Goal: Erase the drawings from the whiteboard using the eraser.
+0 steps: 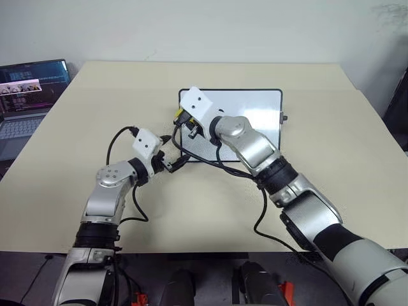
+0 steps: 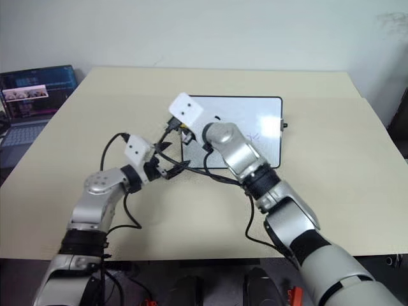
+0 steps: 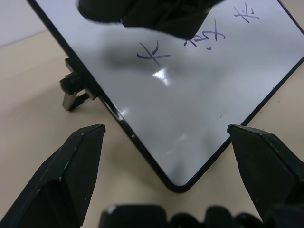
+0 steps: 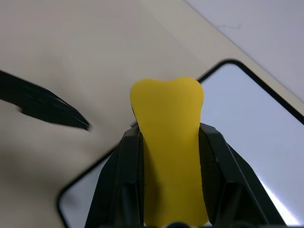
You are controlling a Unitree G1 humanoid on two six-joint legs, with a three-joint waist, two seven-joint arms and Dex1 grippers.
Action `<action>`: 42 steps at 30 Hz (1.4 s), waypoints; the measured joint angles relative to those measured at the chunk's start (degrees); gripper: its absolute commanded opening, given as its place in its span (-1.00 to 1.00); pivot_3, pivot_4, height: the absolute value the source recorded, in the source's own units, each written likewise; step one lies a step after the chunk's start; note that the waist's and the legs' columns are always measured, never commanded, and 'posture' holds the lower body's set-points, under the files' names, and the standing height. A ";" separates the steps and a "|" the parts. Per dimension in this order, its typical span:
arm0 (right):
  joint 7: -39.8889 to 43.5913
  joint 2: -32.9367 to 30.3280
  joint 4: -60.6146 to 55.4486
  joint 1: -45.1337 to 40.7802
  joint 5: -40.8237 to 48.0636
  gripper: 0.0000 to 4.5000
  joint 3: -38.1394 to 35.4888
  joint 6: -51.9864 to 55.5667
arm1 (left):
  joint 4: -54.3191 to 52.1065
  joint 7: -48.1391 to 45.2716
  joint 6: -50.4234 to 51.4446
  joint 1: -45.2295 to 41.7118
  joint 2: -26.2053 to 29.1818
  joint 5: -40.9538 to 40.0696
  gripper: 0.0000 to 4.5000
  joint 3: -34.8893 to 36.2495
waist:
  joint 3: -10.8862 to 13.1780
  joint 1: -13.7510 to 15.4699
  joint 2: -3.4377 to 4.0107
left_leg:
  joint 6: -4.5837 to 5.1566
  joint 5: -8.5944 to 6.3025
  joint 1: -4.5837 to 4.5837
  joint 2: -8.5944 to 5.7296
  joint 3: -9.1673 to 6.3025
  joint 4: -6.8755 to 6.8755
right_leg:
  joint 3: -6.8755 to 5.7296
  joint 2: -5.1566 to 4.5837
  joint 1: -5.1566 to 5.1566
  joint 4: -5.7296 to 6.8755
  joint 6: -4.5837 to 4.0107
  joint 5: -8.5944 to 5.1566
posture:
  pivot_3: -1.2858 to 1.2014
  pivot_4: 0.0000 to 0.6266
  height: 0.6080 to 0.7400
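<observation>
The whiteboard (image 1: pixel 255 108) lies flat on the tan table, black-framed and glossy. Three small dark drawings (image 3: pixel 153 54) run in a row across it. My right gripper (image 1: pixel 183 123) is shut on the yellow eraser (image 4: pixel 168 142) and hangs over the board's left edge. The eraser's rounded end sticks out past the fingers, pointing toward the board's corner. My left gripper (image 3: pixel 164 129) is open, level, just off the board's near left corner, with nothing between its fingers. One of its black fingers (image 4: pixel 47 107) also crosses the right wrist view.
An open laptop (image 1: pixel 29 95) sits at the table's far left edge. A small black knob (image 1: pixel 284 117) juts from the board's right side and a hinge (image 3: pixel 73 90) from its left. Black cables loop between my two arms near the board's front.
</observation>
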 measured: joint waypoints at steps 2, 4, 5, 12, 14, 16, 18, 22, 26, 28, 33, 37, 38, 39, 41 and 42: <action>-1.28 0.71 6.39 -1.33 -1.39 -0.49 -0.64 -3.74 | -0.80 0.06 0.24 0.76 0.32 -0.04 1.00 0.16 | 0.00 -0.14 0.00 | 0.00 0.00 0.00 0.01 -0.05 -0.01 | -0.08 0.00 0.00 0.02 -0.01 0.00 | 0.03 -0.52 1.00; -2.52 1.19 11.22 -2.15 -2.76 -0.49 -1.20 -6.82 | -2.09 0.10 0.59 1.33 0.47 -0.09 1.00 0.20 | 0.00 -0.21 0.00 | 0.00 0.00 -0.01 0.03 -0.10 -0.02 | -0.22 -0.01 0.00 0.02 -0.02 -0.01 | 0.03 -0.52 1.00; -3.21 1.75 14.45 -2.91 -3.26 -0.49 -1.53 -9.43 | -3.22 0.15 1.30 1.78 0.70 -0.25 1.00 0.33 | 0.00 -0.30 0.00 | 0.00 0.00 0.00 0.05 -0.13 -0.02 | -0.34 -0.03 0.00 0.02 -0.03 -0.01 | 0.03 -0.52 1.00; -6.18 2.77 24.49 -6.28 -5.25 -0.49 -4.34 -17.59 | -8.12 0.09 4.82 3.82 1.29 -2.24 1.00 1.14 | 0.00 -0.69 0.01 | -0.08 0.05 0.04 0.06 -0.39 -0.02 | -0.71 -0.06 0.11 0.09 -0.08 0.01 | 0.03 -0.52 1.00; -5.90 3.12 25.93 -6.32 -5.50 -0.49 -5.26 -18.89 | -8.74 0.10 5.35 4.46 1.61 -2.40 1.00 1.45 | 0.00 -0.72 0.01 | -0.11 0.07 0.07 0.06 -0.41 -0.02 | -0.74 -0.06 0.16 0.09 -0.08 0.02 | 0.03 -0.52 1.00; -4.24 3.72 26.49 -5.71 -5.20 -0.49 -6.31 -19.80 | -8.81 0.13 5.94 4.79 1.97 -2.50 1.00 1.81 | -0.01 -0.83 0.01 | -0.12 0.07 0.15 0.06 -0.42 -0.03 | -0.75 -0.06 0.24 0.09 -0.09 0.02 | 0.03 -0.52 1.00; -2.19 4.81 26.42 -4.50 -4.86 -0.49 -7.59 -20.29 | -8.96 0.16 6.42 4.79 2.02 -2.58 1.00 2.02 | -0.01 -1.05 0.01 | -0.12 0.07 0.25 0.06 -0.43 -0.03 | -0.74 -0.05 0.32 0.12 -0.09 0.02 | 0.03 -0.52 1.00; 2.12 5.96 26.27 -2.37 -4.93 -0.49 -7.77 -19.87 | -9.27 0.11 6.53 4.79 2.02 -2.72 1.00 2.01 | 0.00 -1.17 0.02 | -0.13 0.08 0.84 0.07 -0.44 -0.08 | -0.76 -0.03 0.97 0.06 -0.12 0.01 | 0.03 -0.52 1.00; 7.43 6.09 24.79 -0.12 -5.16 -0.49 -7.41 -17.48 | -9.26 -0.04 6.54 4.66 2.06 -2.80 1.00 2.06 | 0.00 -1.18 0.01 | -0.13 0.08 1.24 0.08 -0.48 -0.06 | -0.78 0.02 1.38 0.05 -0.24 -0.13 | 0.03 -0.52 1.00; 8.03 6.07 24.01 0.45 -5.51 -0.49 -7.15 -16.75 | -9.25 -0.11 6.54 4.47 2.06 -2.80 1.00 2.06 | 0.00 -1.18 0.02 | -0.12 0.10 1.26 0.10 -0.51 -0.05 | -0.79 0.05 1.38 0.08 -0.25 -0.13 | 0.03 -0.52 1.00; 5.51 5.34 23.30 -0.80 -5.66 -0.49 -7.72 -14.44 | -9.24 -0.17 6.53 4.13 2.05 -2.80 1.00 2.00 | 0.00 -0.94 0.01 | -0.14 0.16 1.23 0.10 -0.56 -0.03 | -0.81 0.06 1.37 0.09 -0.28 -0.12 | 0.03 -0.52 1.00; 0.89 1.73 23.00 -3.67 -6.96 -0.49 -8.72 -12.94 | -9.15 -0.18 6.53 4.14 2.05 -2.80 1.00 1.99 | 0.00 -0.45 0.01 | -0.17 0.18 1.22 0.10 -0.56 -0.04 | -0.82 0.05 1.36 0.06 -0.27 -0.13 | 0.03 -0.52 1.00; -0.28 0.92 23.10 -4.38 -7.21 -0.49 -9.14 -12.47 | -9.13 -0.18 6.53 4.10 2.05 -2.79 1.00 1.98 | 0.00 -0.44 0.01 | -0.17 0.18 1.21 0.10 -0.55 -0.05 | -0.81 0.05 1.35 0.06 -0.28 -0.13 | 0.03 -0.52 1.00; -1.15 0.25 23.49 -5.04 -7.53 -0.49 -9.19 -12.22 | -9.11 -0.19 6.53 3.95 2.04 -2.80 1.00 1.94 | 0.00 -0.46 0.01 | -0.16 0.18 1.20 0.10 -0.54 -0.06 | -0.81 0.05 1.34 0.06 -0.29 -0.14 | 0.03 -0.52 1.00; -2.08 -0.84 24.15 -6.27 -8.34 -0.49 -9.18 -11.72 | -9.10 -0.24 6.53 3.46 2.02 -2.80 1.00 1.86 | 0.00 -0.47 0.01 | -0.16 0.18 1.18 0.10 -0.54 -0.08 | -0.81 0.06 1.31 0.05 -0.30 -0.14 | 0.03 -0.52 1.00; -2.13 -1.10 24.21 -6.56 -8.62 -0.49 -9.16 -11.52 | -9.10 -0.25 6.52 3.26 2.02 -2.80 1.00 1.86 | 0.00 -0.49 0.01 | -0.16 0.18 1.18 0.10 -0.54 -0.09 | -0.81 0.06 1.31 0.05 -0.31 -0.14 | 0.03 -0.52 1.00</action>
